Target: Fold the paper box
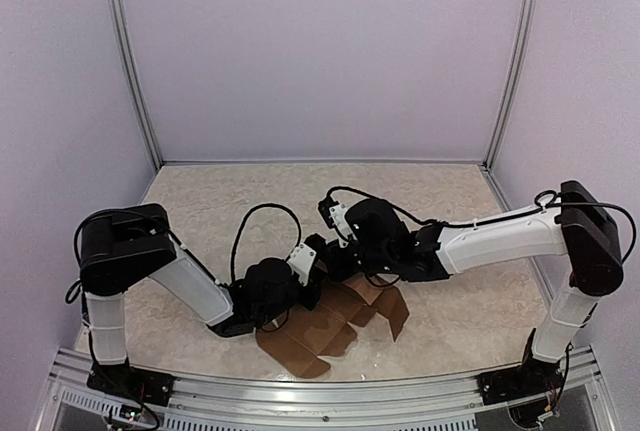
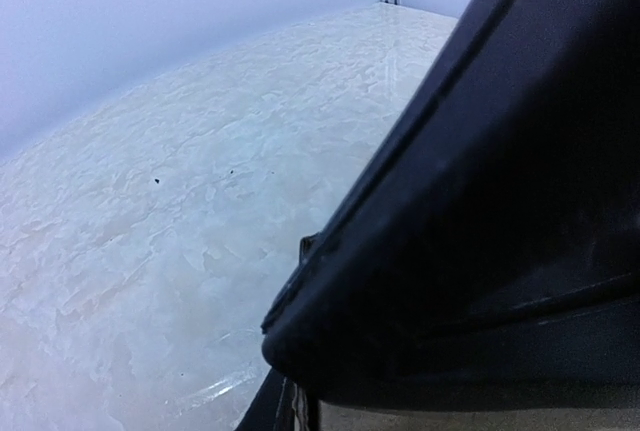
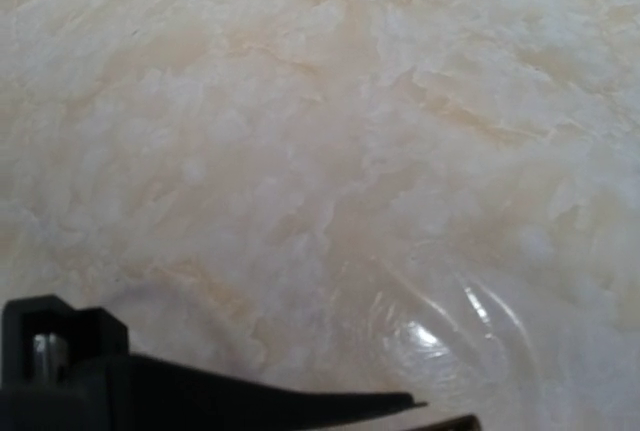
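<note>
Partly folded, the paper box [image 1: 322,336] rests on the table [image 1: 460,326].

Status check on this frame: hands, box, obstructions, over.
Both at the paper box far edge: left hand, right hand, close together; grip unreadable. Box partly folded, far side bent up. No obstruction seen.

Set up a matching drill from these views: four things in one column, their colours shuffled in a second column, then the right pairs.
Things:
1. paper box
2. table
3. back wall
4. corner post

Colours:
A. pale lilac
B. silver-grey
C. brown
D. cream, marbled

Pairs: 1-C, 2-D, 3-A, 4-B.
</note>
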Robot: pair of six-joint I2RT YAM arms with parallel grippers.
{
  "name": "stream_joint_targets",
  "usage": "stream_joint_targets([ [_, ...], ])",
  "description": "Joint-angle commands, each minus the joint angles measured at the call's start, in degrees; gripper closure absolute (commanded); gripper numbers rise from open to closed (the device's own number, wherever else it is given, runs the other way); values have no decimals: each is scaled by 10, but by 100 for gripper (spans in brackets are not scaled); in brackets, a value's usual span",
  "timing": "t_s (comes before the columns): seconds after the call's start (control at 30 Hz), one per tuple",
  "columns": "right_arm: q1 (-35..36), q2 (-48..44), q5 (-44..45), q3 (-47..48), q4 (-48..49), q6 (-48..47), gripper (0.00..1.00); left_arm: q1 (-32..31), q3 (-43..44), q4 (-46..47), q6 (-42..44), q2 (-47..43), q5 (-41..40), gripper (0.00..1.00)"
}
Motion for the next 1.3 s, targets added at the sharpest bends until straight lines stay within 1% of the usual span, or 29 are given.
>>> stream_joint_targets([
  [0.0,25,30,-12,-24,-32,6,100,-11,-23,24,-8,9,-6,77],
  [0.3,41,35,11,-26,-42,9,100,-28,-48,61,-17,11,-28,71],
  [0.47,42,29,16,-28,-41,16,100,-28,-43,64,-17,19,-32,71],
  [0.53,41,27,14,-27,-40,21,100,-28,-39,62,-15,23,-33,74],
  [0.77,42,19,12,-30,-35,30,100,-29,-18,45,-5,36,-49,100],
  [1.07,42,9,9,-27,-30,44,100,-31,-16,44,6,35,-81,100],
  [1.27,42,-14,25,-22,-42,49,100,-37,-16,45,11,35,-91,100],
])
